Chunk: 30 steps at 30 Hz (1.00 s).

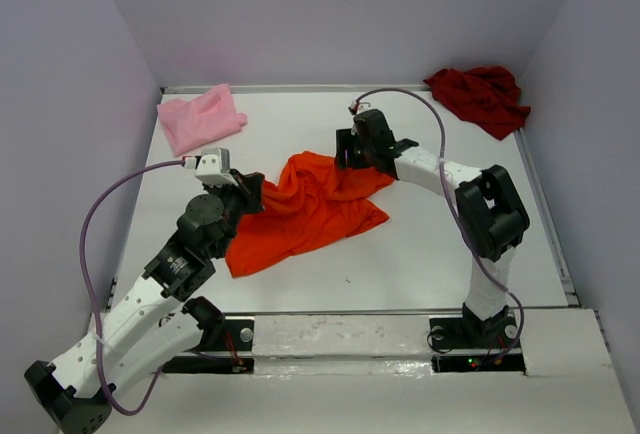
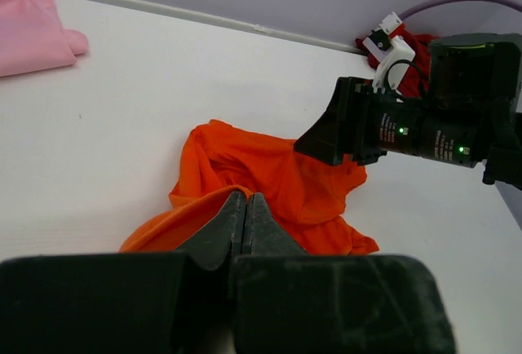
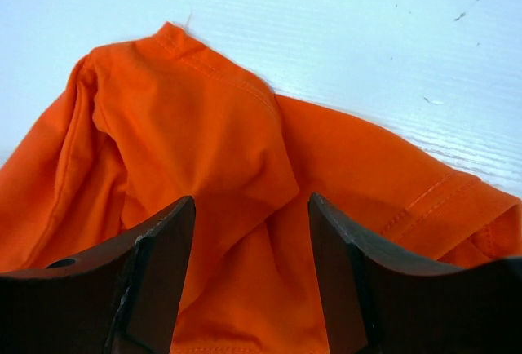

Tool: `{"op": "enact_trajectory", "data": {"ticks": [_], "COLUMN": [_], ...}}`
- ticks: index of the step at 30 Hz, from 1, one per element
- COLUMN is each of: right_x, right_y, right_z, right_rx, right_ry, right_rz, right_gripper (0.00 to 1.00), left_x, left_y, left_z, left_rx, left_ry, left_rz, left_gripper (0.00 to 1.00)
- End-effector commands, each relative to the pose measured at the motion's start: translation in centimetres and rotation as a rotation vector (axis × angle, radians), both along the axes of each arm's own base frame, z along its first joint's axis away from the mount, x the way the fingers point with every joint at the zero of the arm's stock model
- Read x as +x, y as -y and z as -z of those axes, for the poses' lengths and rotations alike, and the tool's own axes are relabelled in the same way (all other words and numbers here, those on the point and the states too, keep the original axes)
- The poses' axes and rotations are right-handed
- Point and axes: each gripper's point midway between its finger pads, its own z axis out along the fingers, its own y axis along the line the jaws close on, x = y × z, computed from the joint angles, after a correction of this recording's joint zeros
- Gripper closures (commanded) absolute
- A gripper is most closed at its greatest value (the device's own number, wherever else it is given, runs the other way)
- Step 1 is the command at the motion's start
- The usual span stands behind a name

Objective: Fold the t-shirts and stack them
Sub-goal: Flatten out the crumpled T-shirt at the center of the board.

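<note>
The bright orange t-shirt (image 1: pixel 310 214) lies crumpled in the middle of the table. My left gripper (image 1: pixel 252 194) is at its left edge, and in the left wrist view the gripper (image 2: pixel 246 199) is shut, with orange cloth (image 2: pixel 277 183) tented up to its tips. At the shirt's far right edge, my right gripper (image 1: pixel 348 154) stands open low over the cloth. Its two fingers (image 3: pixel 167 248) straddle a raised fold of the orange shirt (image 3: pixel 196 134). The light pink t-shirt (image 1: pixel 200 119) sits bunched at the back left. The dark red t-shirt (image 1: pixel 480 96) lies crumpled at the back right corner.
Pale walls close in the table at the back and both sides. A raised rail (image 1: pixel 545 204) runs along the right edge. A purple cable (image 1: pixel 95 224) loops off the left arm. Bare white table (image 1: pixel 440 254) shows in front of the orange shirt.
</note>
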Motion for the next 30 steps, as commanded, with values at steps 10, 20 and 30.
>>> {"op": "enact_trajectory", "data": {"ticks": [10, 20, 30], "right_x": [0.8, 1.1, 1.3], "right_y": [0.1, -0.2, -0.2], "right_z": [0.8, 1.8, 2.5], "right_rx": [-0.001, -0.007, -0.015], "right_ry": [-0.010, -0.012, -0.018], "right_rz": [0.028, 0.016, 0.021], "right_gripper": [0.38, 0.40, 0.68], "left_x": [0.3, 0.3, 0.2], "left_y": [0.3, 0.4, 0.2], "left_z": [-1.0, -1.0, -1.0], "left_rx": [-0.018, -0.020, -0.021], "left_ry": [0.036, 0.037, 0.038], "left_rz": [0.007, 0.010, 0.007], "left_gripper": [1.00, 1.00, 1.00]}}
